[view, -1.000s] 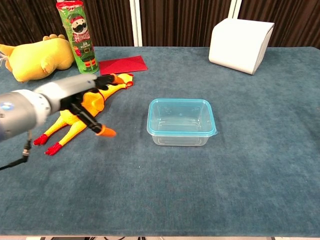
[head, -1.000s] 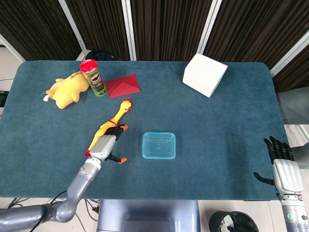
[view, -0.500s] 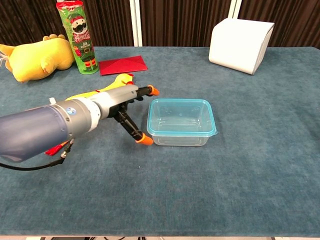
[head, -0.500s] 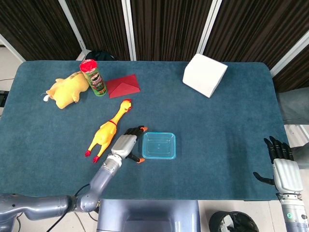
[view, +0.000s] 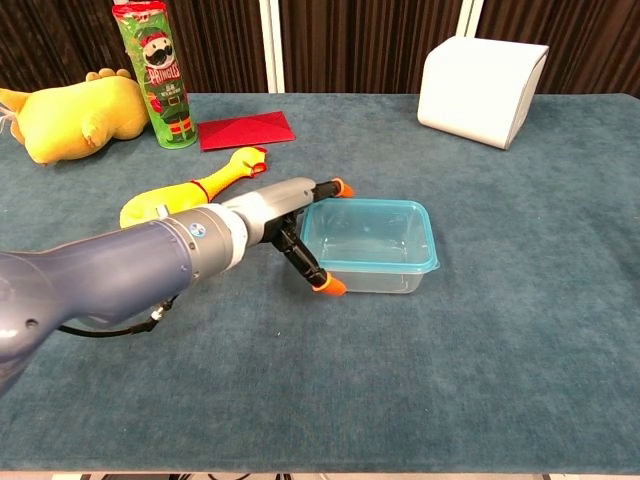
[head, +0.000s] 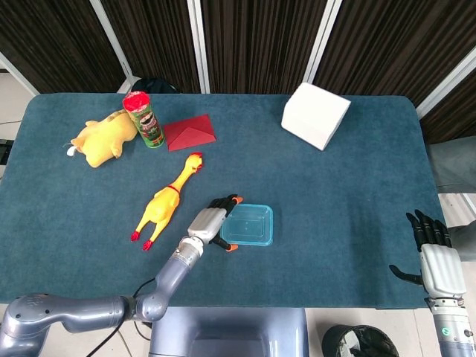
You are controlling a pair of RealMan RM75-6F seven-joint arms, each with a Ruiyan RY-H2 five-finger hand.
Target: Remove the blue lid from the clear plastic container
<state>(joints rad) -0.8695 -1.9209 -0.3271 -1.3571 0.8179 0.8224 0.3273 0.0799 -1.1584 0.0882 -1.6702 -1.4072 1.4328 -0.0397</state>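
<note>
The left hand (view: 300,232) is at the left end of the container (head: 249,225), its orange-tipped fingers (view: 330,286) spread around the blue lid (view: 372,232) but gripping nothing yet. To lift cleanly, it should hook under the lid's rim at that end and peel upward. There is open table (head: 335,193) right of the container; the rubber chicken (head: 165,200) lies left, and the right hand (head: 437,260), fingers open and empty, hangs off the table's far right edge.

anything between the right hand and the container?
Nothing: in the head view only bare table lies between the right hand and the lidded container.
</note>
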